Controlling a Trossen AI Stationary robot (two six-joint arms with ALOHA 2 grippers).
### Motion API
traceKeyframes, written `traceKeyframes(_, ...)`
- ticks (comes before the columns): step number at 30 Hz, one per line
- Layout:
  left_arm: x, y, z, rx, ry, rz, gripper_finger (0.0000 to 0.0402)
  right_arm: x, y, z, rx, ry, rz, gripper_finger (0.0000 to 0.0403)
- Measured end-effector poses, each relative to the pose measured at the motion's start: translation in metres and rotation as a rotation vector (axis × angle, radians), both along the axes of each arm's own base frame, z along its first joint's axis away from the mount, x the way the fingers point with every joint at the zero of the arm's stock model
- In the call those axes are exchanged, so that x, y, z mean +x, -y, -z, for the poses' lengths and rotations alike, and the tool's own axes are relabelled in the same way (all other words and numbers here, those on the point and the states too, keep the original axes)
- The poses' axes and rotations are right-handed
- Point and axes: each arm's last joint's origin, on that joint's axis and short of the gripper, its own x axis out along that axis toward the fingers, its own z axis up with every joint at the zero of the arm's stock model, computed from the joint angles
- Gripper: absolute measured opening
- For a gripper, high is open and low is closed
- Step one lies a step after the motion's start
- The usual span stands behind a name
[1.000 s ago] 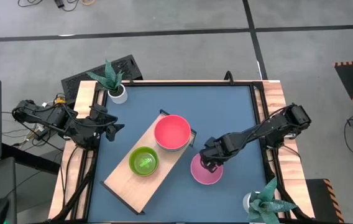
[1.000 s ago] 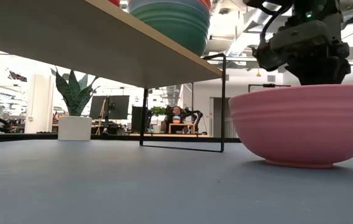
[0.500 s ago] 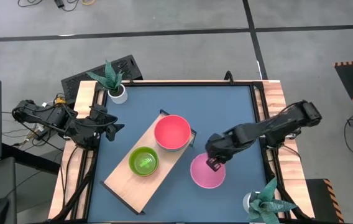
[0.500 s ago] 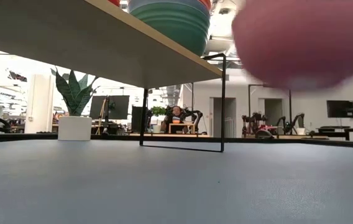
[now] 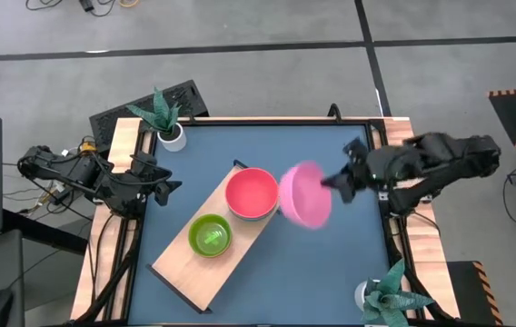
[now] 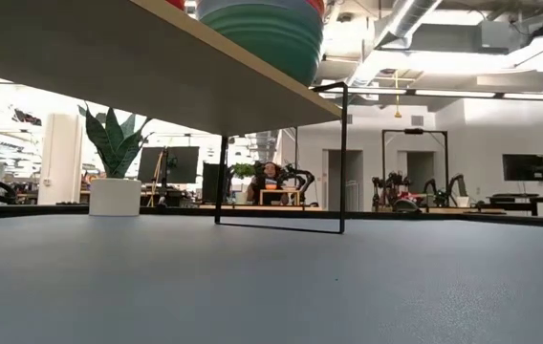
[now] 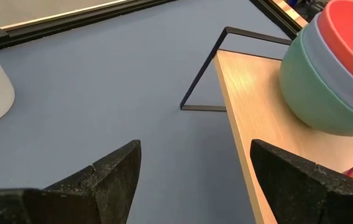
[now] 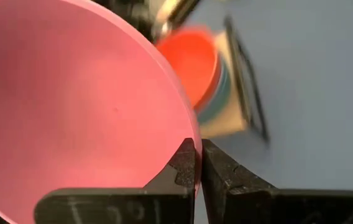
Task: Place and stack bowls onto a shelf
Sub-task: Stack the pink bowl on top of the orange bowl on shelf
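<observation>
The pink bowl (image 5: 305, 195) is in the air, tilted, just right of the stack topped by a red bowl (image 5: 252, 193) on the light-wood shelf (image 5: 178, 262). My right gripper (image 5: 335, 182) is shut on its rim. The right wrist view shows the bowl's inside (image 8: 71, 106) filling the left half of the picture, with the red-topped stack (image 8: 192, 68) beyond. A lime bowl stack (image 5: 210, 235) sits nearer on the shelf. My left gripper (image 5: 163, 186) waits open at the table's left edge, facing the shelf end (image 7: 251, 81). The low view shows the shelf's underside (image 6: 109, 57) and a teal bowl (image 6: 267, 33), but not the pink bowl. My right gripper pinches the pink bowl's rim (image 8: 191, 134) on the side toward the table's right, one finger (image 8: 183, 163) inside the bowl and the other outside. The fingers come from the table's right side. The bowl is lifted clear of the table and tilted.
A white pot with a spiky plant (image 5: 172, 134) stands at the far-left corner and another (image 5: 378, 298) at the near-right corner. The dark bracket (image 6: 342, 158) closes the shelf's far end. Bare blue tabletop (image 5: 331, 263) lies right of the shelf.
My right gripper has lifted the pink bowl off the table right of the shelf. It has carried the bowl up and toward the far edge, to beside the red-topped stack. The bowl has tipped from upright to tilted and has left the low view.
</observation>
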Motion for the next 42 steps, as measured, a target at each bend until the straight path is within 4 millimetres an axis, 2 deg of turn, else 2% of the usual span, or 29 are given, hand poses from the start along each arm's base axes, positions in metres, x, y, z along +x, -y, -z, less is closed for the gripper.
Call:
traceKeyframes(5, 0.0, 0.0, 0.0, 0.0, 0.0, 0.0, 0.0286, 0.017, 0.027, -0.011, -0.059, 0.012, 0.047, 0.0028)
traceKeyframes(14, 0.0, 0.0, 0.0, -0.008, 0.002, 0.0, 0.0286, 0.078, 0.065, -0.015, -0.044, -0.027, -0.14, 0.0028)
traceKeyframes(20, 0.0, 0.0, 0.0, -0.009, 0.002, -0.001, 0.0286, 0.107, 0.073, -0.008, -0.047, -0.089, -0.227, 0.0028)
traceKeyframes(26, 0.0, 0.0, 0.0, -0.003, 0.005, -0.008, 0.0286, 0.127, 0.078, 0.011, -0.028, -0.185, -0.245, 0.0028)
traceKeyframes(42, 0.0, 0.0, 0.0, -0.001, 0.008, -0.014, 0.0286, 0.153, 0.081, 0.041, -0.023, -0.298, -0.27, 0.0029)
